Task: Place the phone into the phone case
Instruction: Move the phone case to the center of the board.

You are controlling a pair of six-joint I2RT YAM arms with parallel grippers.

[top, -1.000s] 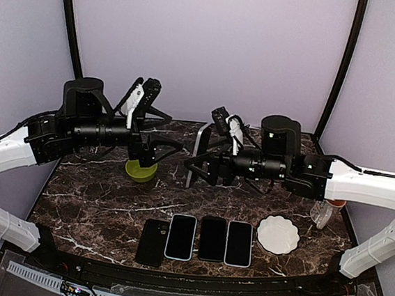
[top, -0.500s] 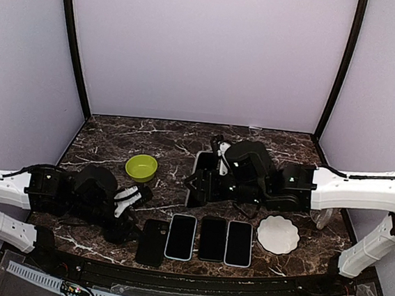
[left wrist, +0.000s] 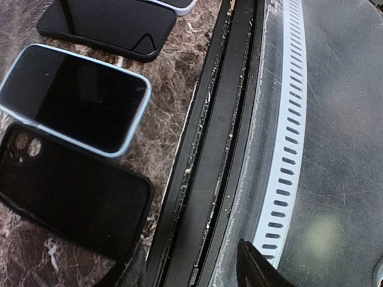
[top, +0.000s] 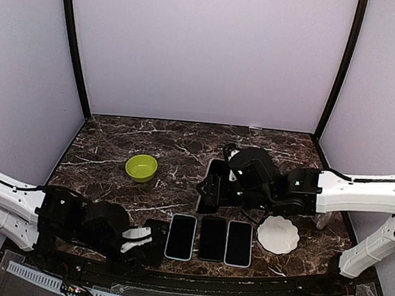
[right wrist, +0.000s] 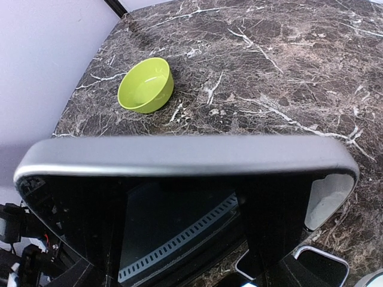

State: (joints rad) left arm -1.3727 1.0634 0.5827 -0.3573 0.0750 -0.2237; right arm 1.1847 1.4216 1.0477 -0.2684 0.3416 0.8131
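Nearest us, the left claw lies low over the near edge of the dark brown marble table. Its jaws are about half apart and grip nothing. In the left wrist view one of its fingertips sits at the near corner of the flat black phone case. We cannot tell whether it touches the case. The other fingertip hangs past the black front rim, so the rim shows between the two.

The case lies open side up just beside this claw. Its camera cut-out is at the end farthest from the rim, and it is empty.

Beyond the case from the claw, three phones lie face up in a tight row:
- a pale-blue-rimmed phone, just beside the case
- an all-black phone
- another pale-rimmed phone

A white scalloped dish lies past the last phone.

Farther back, the right claw hovers above the table behind that row, clamped on a silver-edged phone with dark glass. The phone stands on edge in its grip, well apart from the case. In the right wrist view it spans the frame, short side uppermost, and its screen mirrors the table's front.

Farthest off, to that claw's left, a lime-green round bowl stands alone.
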